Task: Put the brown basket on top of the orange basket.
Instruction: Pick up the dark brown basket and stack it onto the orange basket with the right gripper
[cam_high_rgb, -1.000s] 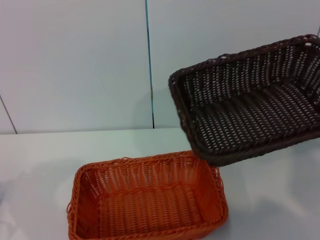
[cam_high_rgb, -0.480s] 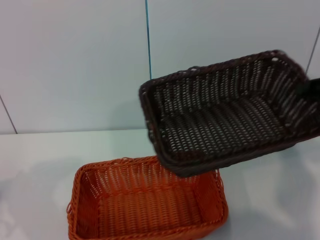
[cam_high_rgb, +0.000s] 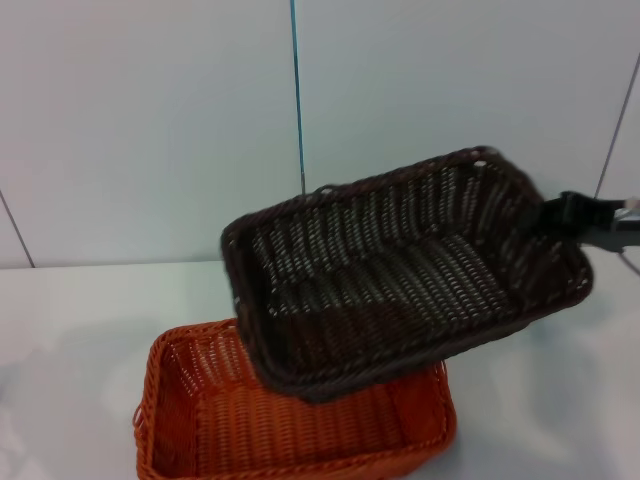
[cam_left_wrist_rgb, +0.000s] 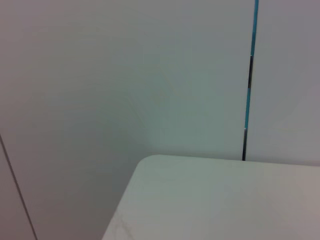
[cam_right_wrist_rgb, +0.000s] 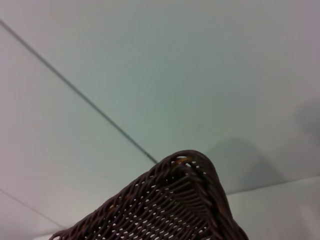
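The brown basket hangs in the air, tilted, with its near left corner over the orange basket. The orange basket sits on the white table near the front edge of the head view, partly hidden behind the brown one. My right gripper comes in from the right and is shut on the brown basket's right rim. A corner of the brown basket also fills the lower part of the right wrist view. My left gripper is not in view; its wrist view shows only a table corner and the wall.
The white table stretches left and right of the baskets. A pale wall with a thin blue seam stands close behind. The left wrist view shows the table's corner by that wall.
The brown basket has moved left and down in my right gripper, from right of the orange basket to partly over it.
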